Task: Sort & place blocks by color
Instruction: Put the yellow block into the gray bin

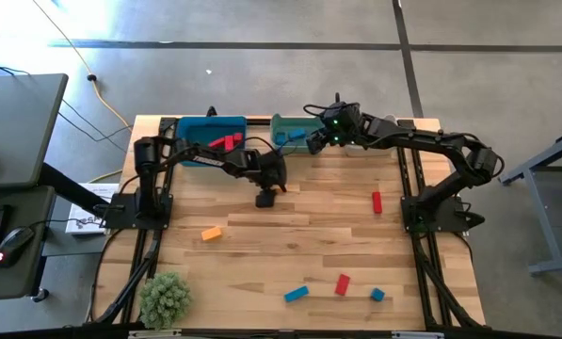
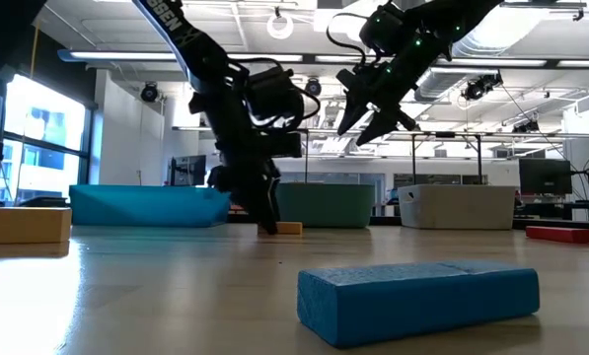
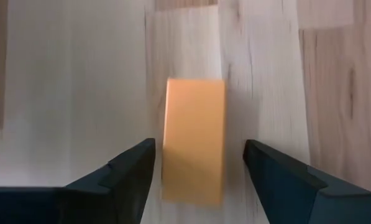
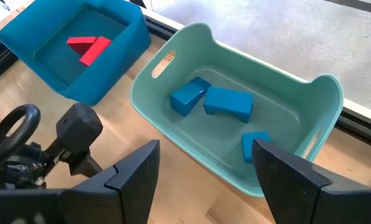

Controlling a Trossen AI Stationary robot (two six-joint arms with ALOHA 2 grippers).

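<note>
My left gripper [image 1: 265,196] points down at the table's middle, open, with one finger on either side of an orange block [image 3: 194,140] that lies flat on the wood; there are gaps on both sides. In the low view the gripper [image 2: 270,225] is down at the table beside the block [image 2: 290,228]. My right gripper [image 1: 314,139] is open and empty, held above the teal bin [image 4: 173,130], which holds three blue blocks [image 4: 227,102]. The blue bin [image 1: 188,127] holds red blocks [image 4: 87,48].
Loose on the table are an orange block [image 1: 211,233], a red bar [image 1: 377,201], a blue bar [image 1: 296,294], a red block [image 1: 342,284] and a blue cube [image 1: 377,295]. A green tuft [image 1: 165,298] sits at the near left. A white bin [image 2: 457,207] stands at the far right.
</note>
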